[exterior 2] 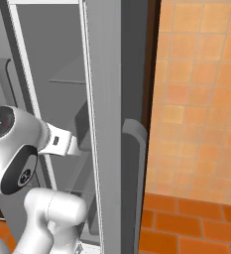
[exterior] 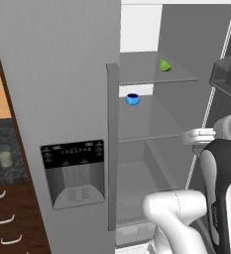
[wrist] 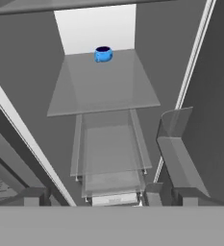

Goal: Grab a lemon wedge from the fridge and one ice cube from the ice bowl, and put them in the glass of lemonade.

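Two things sat on the shelves of the open fridge (exterior: 62, 74): a green lemon wedge (exterior: 164, 65) about midway back on the right of the upper shelf (exterior: 151, 74), and a small blue bowl (exterior: 132, 99) at the back edge of the middle shelf (wrist: 104, 86). The tool (wrist: 99, 201) was spread wide with nothing in it, pointing into the fridge low down, well short of the wedge. The glass of lemonade (exterior: 4, 156) stood on the dark worktop (exterior: 8, 168) left of the fridge. So I'd say nothing was delivered yet; grabbing the wedge, the ice cube and both drops were all left.
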